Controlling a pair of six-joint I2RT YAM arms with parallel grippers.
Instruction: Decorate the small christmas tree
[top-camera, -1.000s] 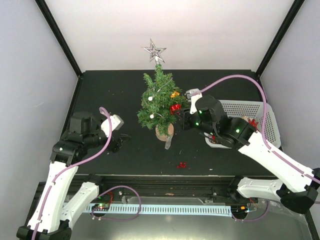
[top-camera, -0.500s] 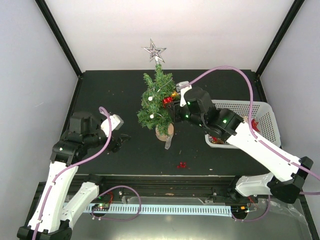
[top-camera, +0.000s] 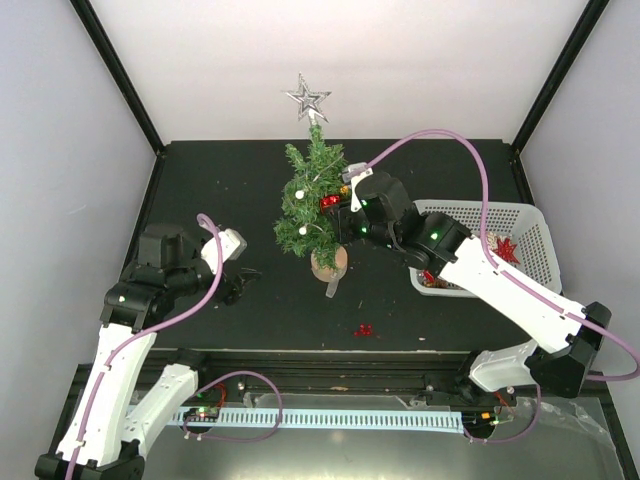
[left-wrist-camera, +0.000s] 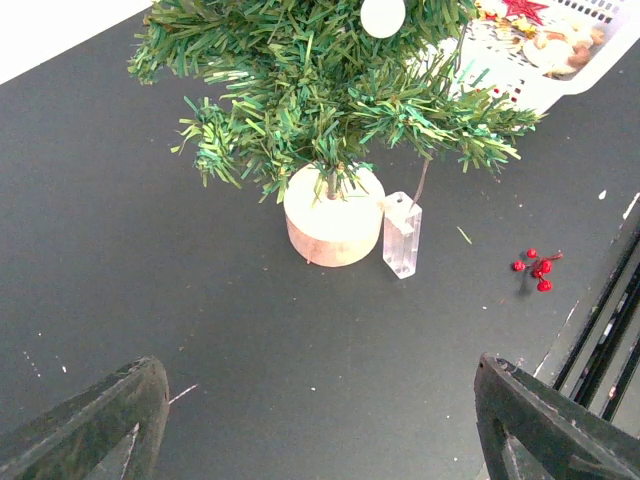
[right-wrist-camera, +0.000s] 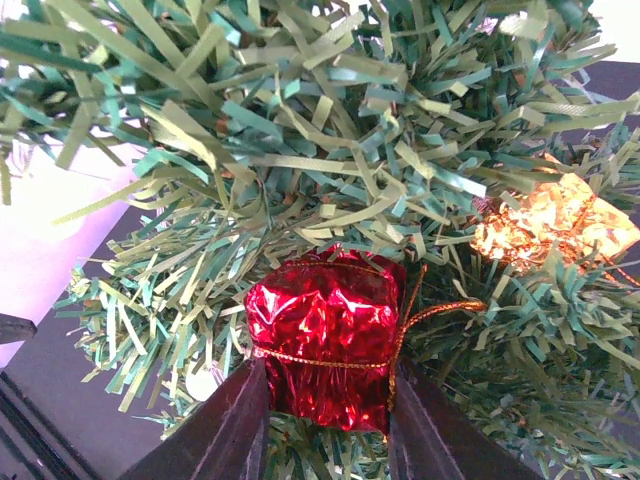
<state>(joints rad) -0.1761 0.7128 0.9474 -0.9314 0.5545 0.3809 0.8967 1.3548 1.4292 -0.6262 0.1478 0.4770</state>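
Over the last second the right arm has edged up and left in the top view, deeper into the right side of the tree (top-camera: 315, 205). It has carried a red foil gift (right-wrist-camera: 325, 350) in among the mid-height branches, just below and left of a gold gift (right-wrist-camera: 555, 230) already hanging there. The ornament now seems to be at its hanging spot, so what is left of this step is probably seating its gold loop and letting go. The right claw (right-wrist-camera: 325, 395) is partly closed, pinching the red gift by its lower sides. The left claw (left-wrist-camera: 320, 430) is spread wide and empty, well above the worktop (top-camera: 230, 180) at left. The tree stands upright at upper centre, left of the basket.
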